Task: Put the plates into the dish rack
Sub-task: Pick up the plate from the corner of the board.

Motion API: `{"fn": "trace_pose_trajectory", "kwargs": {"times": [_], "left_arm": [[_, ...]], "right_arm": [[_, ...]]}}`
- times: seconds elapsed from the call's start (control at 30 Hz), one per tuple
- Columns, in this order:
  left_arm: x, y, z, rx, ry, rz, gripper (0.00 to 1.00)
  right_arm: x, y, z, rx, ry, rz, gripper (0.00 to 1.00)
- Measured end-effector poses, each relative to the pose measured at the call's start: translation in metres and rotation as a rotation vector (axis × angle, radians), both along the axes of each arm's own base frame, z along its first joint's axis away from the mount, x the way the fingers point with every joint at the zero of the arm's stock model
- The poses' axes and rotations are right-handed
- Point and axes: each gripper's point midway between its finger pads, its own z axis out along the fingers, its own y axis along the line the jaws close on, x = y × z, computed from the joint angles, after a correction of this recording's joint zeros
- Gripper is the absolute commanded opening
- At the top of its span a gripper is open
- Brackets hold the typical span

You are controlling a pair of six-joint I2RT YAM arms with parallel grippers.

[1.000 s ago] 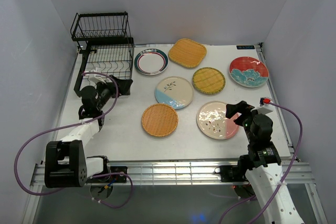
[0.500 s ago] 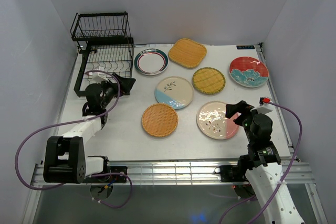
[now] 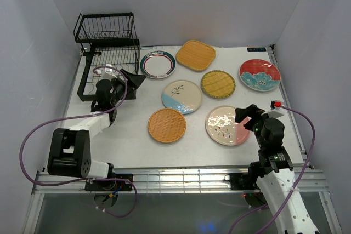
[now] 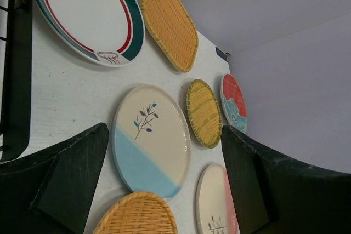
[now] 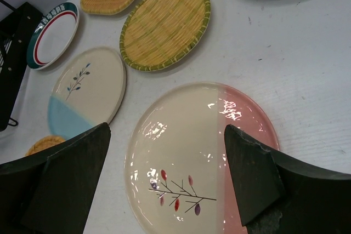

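Note:
Seven plates lie flat on the table: green-striped white, rounded-square woven, round woven yellow, red-teal floral, cream-blue, round woven orange and cream-pink. The black wire dish rack stands at the far left and holds no plates. My left gripper is open and empty beside the rack's front, just left of the green-striped plate, facing the cream-blue plate. My right gripper is open and empty over the cream-pink plate.
White walls close in the table on the left, back and right. The left arm's purple cable loops over the table's left edge. The right arm's cable runs along the right edge.
My left gripper has moved away from me and a little right, along the rack's front toward the green-striped plate. The right arm and the plates have not moved.

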Motion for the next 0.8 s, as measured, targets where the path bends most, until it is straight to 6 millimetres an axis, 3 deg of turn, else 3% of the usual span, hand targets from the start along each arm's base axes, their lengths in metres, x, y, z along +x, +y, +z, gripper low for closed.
{"fn": "trace_pose_trajectory", "kwargs": {"times": [0.33,0.6,0.8], "left_arm": [[0.017,-0.050,-0.006,0.013,0.055,0.021,0.98],[0.062,-0.049,-0.014,0.017,0.153,0.146,0.98],[0.085,-0.056,-0.039,-0.004,0.265,0.183,0.98]], "right_arm": [[0.002,0.001,-0.009,0.011,0.025,-0.002,0.90],[0.002,-0.001,-0.009,0.018,0.024,-0.018,0.90],[0.002,-0.002,-0.008,0.021,0.020,-0.026,0.90]]}}
